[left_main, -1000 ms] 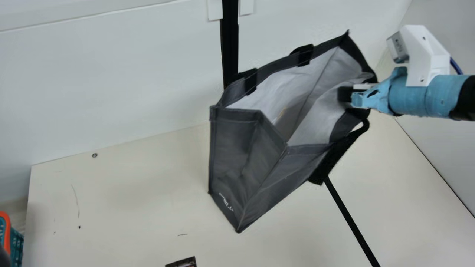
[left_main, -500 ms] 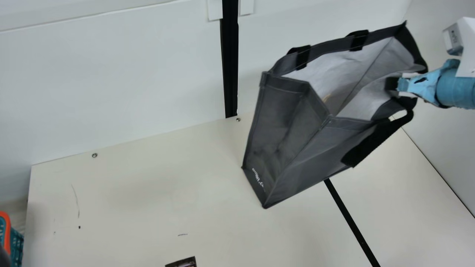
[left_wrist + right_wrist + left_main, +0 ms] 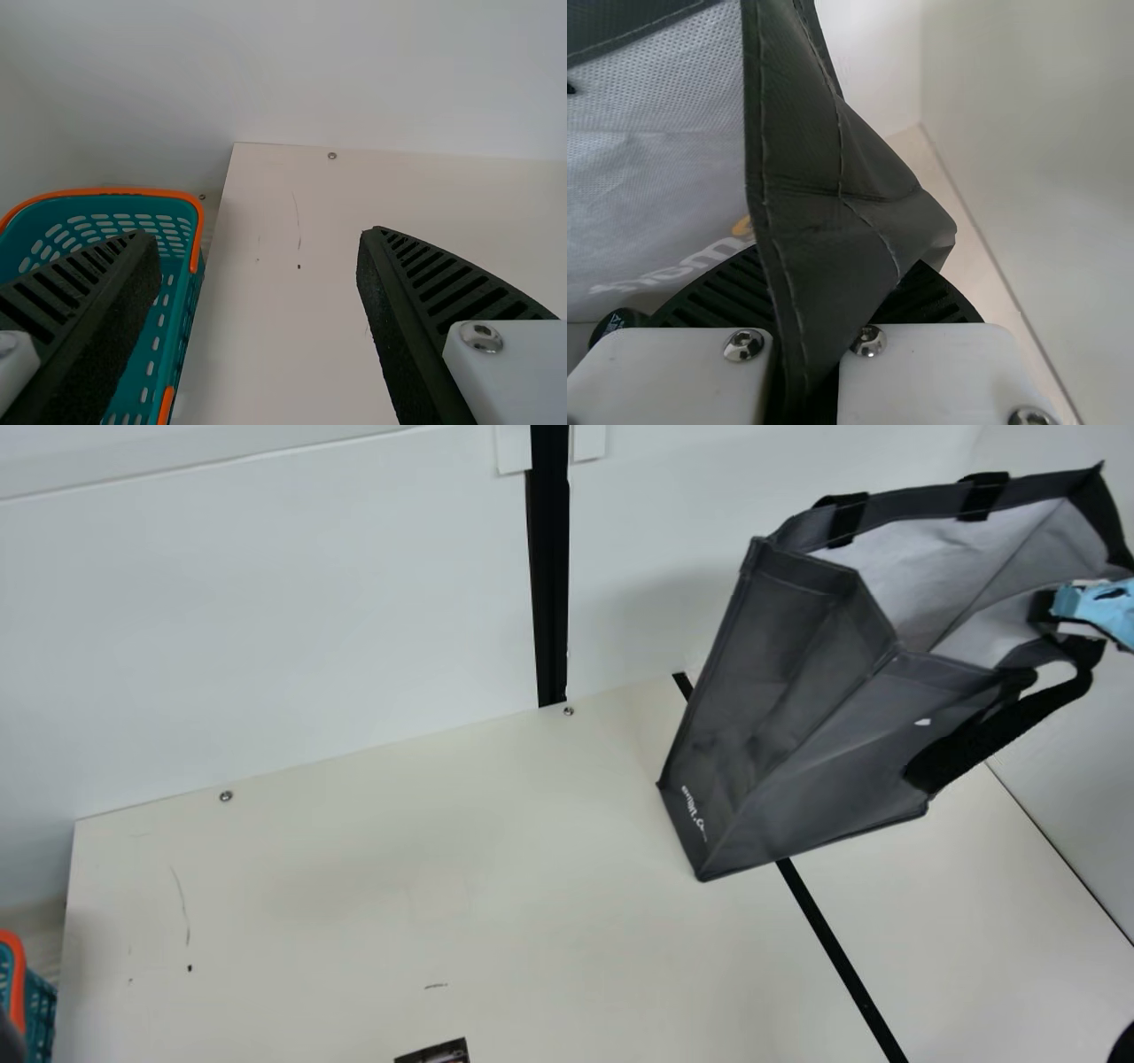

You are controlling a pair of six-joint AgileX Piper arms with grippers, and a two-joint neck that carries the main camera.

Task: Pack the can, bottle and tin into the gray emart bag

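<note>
Across the cream table [image 3: 354, 886], the gray emart bag [image 3: 788, 726] shifts toward the frame's upper right, rim pinched by the right gripper [image 3: 1047, 615] (left gripper [image 3: 261, 235] agape), probably for final placement.

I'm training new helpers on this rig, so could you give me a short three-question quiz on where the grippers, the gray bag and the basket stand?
1. True or false: the left gripper is open.
2. Multiple choice: what part of the gray bag does the right gripper pinch?
A) its bottom
B) its top edge
C) the loose loop of its strap
3. Fill in the missing word: the basket in the left wrist view has a teal body and an ______ rim.

Key: 1. True; 2. B; 3. orange
</note>
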